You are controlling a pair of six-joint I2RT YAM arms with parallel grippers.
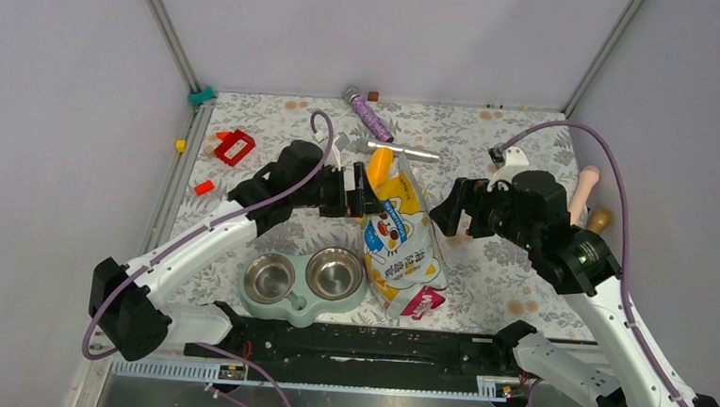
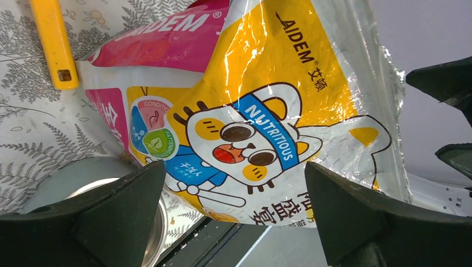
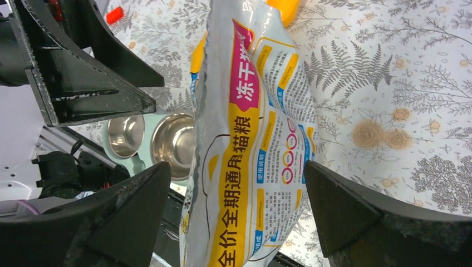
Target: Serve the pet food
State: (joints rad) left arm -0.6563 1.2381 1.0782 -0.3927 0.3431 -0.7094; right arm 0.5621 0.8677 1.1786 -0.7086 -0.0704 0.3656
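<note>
The yellow-white-pink cartoon-cat foil bag point(image 1: 401, 239) stands on the table between my two grippers. No kibble shows; the pet food is hidden inside the bag. My left gripper point(image 1: 361, 199) is open just left of the bag's top, and the bag's cat face point(image 2: 250, 139) fills the left wrist view between the fingers point(image 2: 111, 217). My right gripper point(image 1: 450, 214) is open just right of the bag, with the bag's back side point(image 3: 250, 167) between its fingers point(image 3: 356, 217). The orange scoop point(image 1: 379, 167) lies behind the bag. The pale green feeder point(image 1: 298, 308) with two empty steel bowls sits front left.
A purple tube point(image 1: 369, 114) and a silver rod point(image 1: 402, 151) lie at the back. A red piece point(image 1: 234, 147) and a small red block point(image 1: 204, 187) lie at the left. A beige tool point(image 1: 585, 194) lies at the right edge. The black rail point(image 1: 357, 340) runs along the front.
</note>
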